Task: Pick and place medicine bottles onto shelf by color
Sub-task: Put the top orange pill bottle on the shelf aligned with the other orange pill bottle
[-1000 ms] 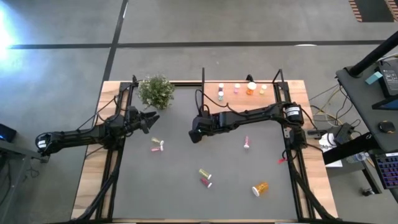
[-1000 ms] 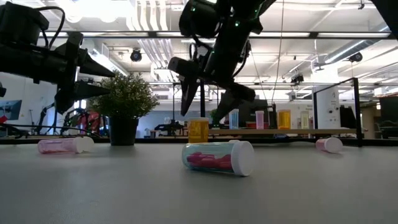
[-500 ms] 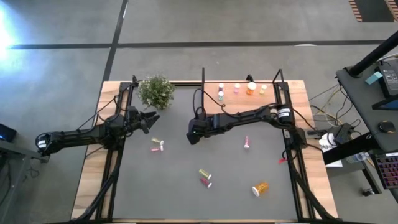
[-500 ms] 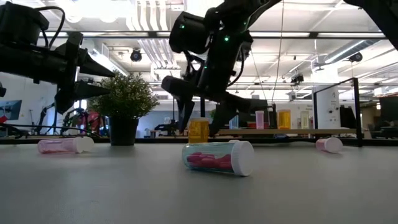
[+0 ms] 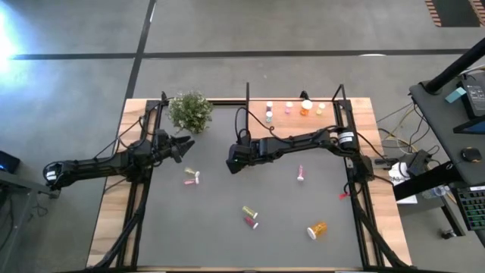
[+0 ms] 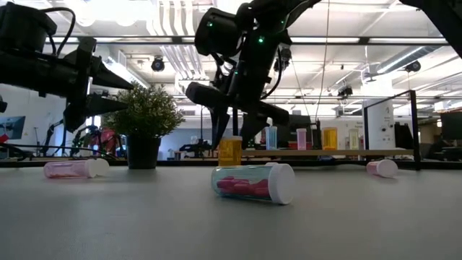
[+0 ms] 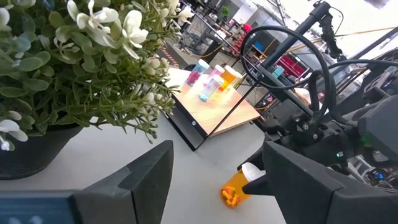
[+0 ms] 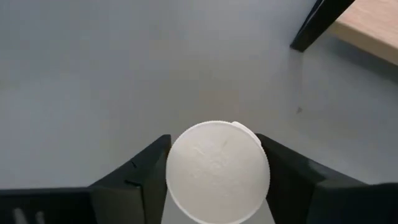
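Reaching over the desk (image 5: 212, 227) just in front of the shelf (image 5: 292, 121), the right pincer (image 8: 214, 180) clamps an upright orange bottle (image 6: 230, 151) by its white cap (image 8: 217, 171); the left pincer (image 7: 211, 180) hovers parted by the plant (image 5: 189, 111).

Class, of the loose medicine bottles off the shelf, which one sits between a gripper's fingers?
The white-capped orange bottle, standing upright between the right gripper's fingers near the table's middle. The other loose bottles lie on their sides, away from both grippers.
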